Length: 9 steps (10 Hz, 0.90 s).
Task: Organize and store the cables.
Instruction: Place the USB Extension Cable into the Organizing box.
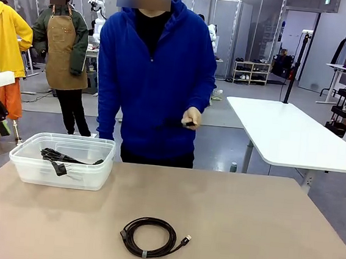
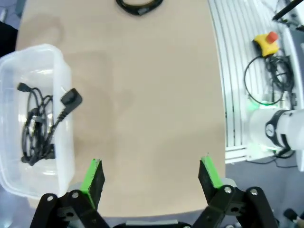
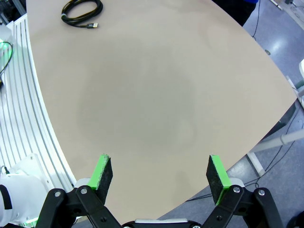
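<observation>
Green-padded left gripper (image 2: 151, 166): jaws spread wide, nothing between them. It hangs high over the left edge of the table (image 2: 142, 104), wrist aimed down at a slight tilt. Right gripper (image 3: 159, 161): same released, empty condition, poised above bare tabletop near its own corner, also looking down. Item outstanding: one coiled cable (image 1: 148, 236), black, banded, plug tip pointing out. It lies flat on the table, at 12 o'clock from the left gripper (image 2: 139, 5) and at 11 o'clock from the right (image 3: 81, 13), well apart from both. Items apparently stored: a tangle of black cables (image 2: 38, 128), two-pin plug uppermost, inside the clear bin (image 2: 57, 52), which sits at 9 o'clock from the left gripper and at 10 o'clock from the coil in the front view. Person's hand (image 1: 191, 118), at 12 o'clock across the table, holds something small and dark that cannot be identified. Step, as judged: the approach to the last loose coil has not begun. Next move calls for a descent over the coil, jaws straddling the bundled strands, then a lift that keeps the loops together on the way to the bin.
</observation>
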{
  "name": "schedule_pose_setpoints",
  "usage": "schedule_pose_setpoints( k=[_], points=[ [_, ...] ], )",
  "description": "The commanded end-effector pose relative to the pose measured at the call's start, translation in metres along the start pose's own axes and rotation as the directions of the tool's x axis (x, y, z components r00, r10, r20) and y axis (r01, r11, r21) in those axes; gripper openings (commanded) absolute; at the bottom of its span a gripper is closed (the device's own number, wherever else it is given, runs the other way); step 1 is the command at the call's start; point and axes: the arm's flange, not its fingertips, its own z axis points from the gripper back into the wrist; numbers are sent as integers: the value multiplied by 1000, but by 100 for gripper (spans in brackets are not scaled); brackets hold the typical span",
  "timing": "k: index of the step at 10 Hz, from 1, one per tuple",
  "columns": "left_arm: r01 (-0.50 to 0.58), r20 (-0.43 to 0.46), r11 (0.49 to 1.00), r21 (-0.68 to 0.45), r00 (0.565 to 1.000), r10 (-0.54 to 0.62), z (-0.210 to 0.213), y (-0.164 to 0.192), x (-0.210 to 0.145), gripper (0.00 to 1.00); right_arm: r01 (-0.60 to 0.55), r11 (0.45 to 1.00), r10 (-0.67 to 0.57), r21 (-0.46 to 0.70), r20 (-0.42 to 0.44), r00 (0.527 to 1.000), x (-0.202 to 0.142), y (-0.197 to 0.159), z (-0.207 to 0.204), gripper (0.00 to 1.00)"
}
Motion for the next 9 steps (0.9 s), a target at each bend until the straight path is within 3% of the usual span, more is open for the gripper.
schedule_pose_setpoints(
  k=[1, 3, 5, 6, 8, 9],
  points=[
    [-60, 22, 997, 55, 998, 59, -14, -38, 18, 100, 2, 1000, -2, -2, 11, 1000, 0, 1, 1, 100],
    [-91, -41, 978, 186, 994, 100, -32, -67, 44, 100, 2, 1000, -2, -2, 11, 1000, 0, 1, 1, 100],
    [-139, -71, 968, 210, 985, 157, -44, -108, 73, 100, 2, 1000, -2, -2, 11, 1000, 0, 1, 1, 100],
    [-98, -63, 971, 217, 992, 114, -47, -114, 78, 100, 2, 1000, -2, -2, 11, 1000, 0, 1, 1, 100],
    [-118, -33, 977, 179, 992, 126, -43, -102, 71, 100, 2, 1000, -2, -2, 11, 1000, 0, 1, 1, 100],
    [-110, -39, 974, 201, 992, 120, -46, -113, 80, 100, 2, 1000, -2, -2, 11, 1000, 0, 1, 1, 100]
  ],
)
